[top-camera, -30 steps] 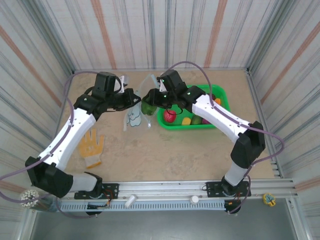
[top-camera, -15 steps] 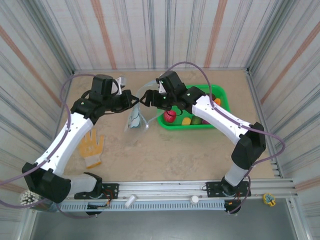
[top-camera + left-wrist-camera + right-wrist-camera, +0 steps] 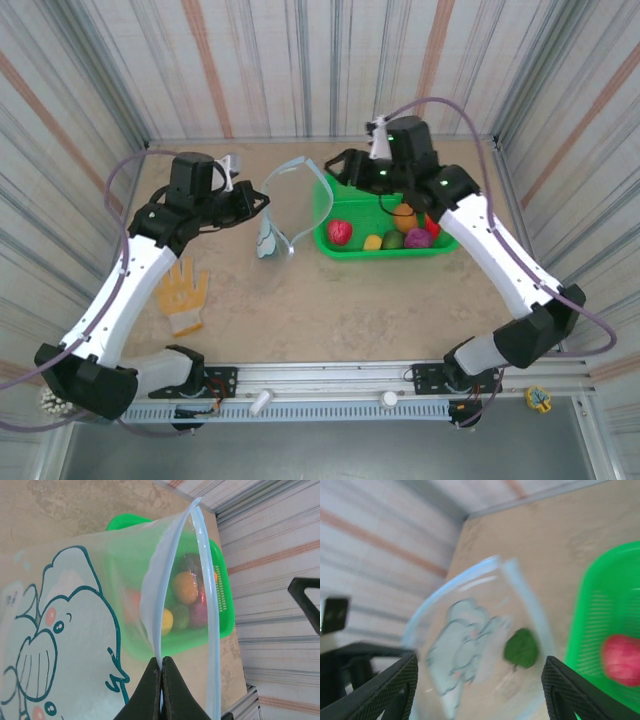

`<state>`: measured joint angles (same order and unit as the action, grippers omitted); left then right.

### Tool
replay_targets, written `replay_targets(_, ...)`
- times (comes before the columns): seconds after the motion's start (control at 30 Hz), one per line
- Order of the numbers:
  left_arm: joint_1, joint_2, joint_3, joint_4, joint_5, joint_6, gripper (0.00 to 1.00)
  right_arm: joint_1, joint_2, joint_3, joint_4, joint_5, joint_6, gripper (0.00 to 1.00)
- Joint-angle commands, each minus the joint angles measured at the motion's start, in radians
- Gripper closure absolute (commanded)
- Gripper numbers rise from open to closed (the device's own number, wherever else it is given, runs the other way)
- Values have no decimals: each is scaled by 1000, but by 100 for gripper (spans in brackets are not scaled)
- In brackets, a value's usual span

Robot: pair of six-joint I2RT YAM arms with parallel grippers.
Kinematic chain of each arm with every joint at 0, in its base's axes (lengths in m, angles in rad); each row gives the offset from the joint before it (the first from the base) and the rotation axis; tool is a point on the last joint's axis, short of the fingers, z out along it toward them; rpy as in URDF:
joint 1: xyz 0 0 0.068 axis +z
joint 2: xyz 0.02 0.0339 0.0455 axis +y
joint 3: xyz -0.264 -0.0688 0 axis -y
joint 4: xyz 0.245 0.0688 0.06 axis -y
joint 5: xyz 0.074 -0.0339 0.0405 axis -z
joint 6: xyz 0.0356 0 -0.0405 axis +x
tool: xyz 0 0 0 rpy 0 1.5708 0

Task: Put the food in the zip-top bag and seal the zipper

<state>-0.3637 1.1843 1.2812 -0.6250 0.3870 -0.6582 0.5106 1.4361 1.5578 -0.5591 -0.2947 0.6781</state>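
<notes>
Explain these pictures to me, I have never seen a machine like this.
These are two robot arms bolted to a table, each ending in a two-finger pincer. One picture looks down from above; the other two come from small cameras on the wrists. The left pincer is shut on the pale blue strip at the mouth of a clear zip-top bag, holding it open. The right pincer is open and holds nothing. A green piece seems to lie in the bag. More toy food sits in a green basket. A yellow glove lies on the table.
</notes>
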Motion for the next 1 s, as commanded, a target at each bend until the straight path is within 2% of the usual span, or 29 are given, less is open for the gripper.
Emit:
replay_targets(0.0, 5, -36, -4, -19, -15, 20, 100, -63, 30, -78, -146, 82, -76, 33)
replay_targets(0.1, 5, -42, -15, -22, -3, 21, 100, -70, 84, -122, -215, 150, -154, 32)
replay_targets(0.3, 5, -49, -66, 4, 9, 14, 100, -84, 202, -183, -241, 195, -170, 28)
replay_targets(0.43, 5, -46, -71, 9, 24, 15, 100, -82, 293, -173, -269, 255, -79, 26)
replay_targets(0.6, 6, -47, -81, 21, 36, 13, 100, -76, 369, -179, -253, 267, 68, 28)
replay_targets(0.83, 6, -55, -90, 18, 34, 30, 100, -53, 475, -143, -251, 269, 52, 27)
replay_targets(0.97, 6, -59, -92, 17, 34, 35, 100, -54, 512, -130, -246, 285, 53, 39)
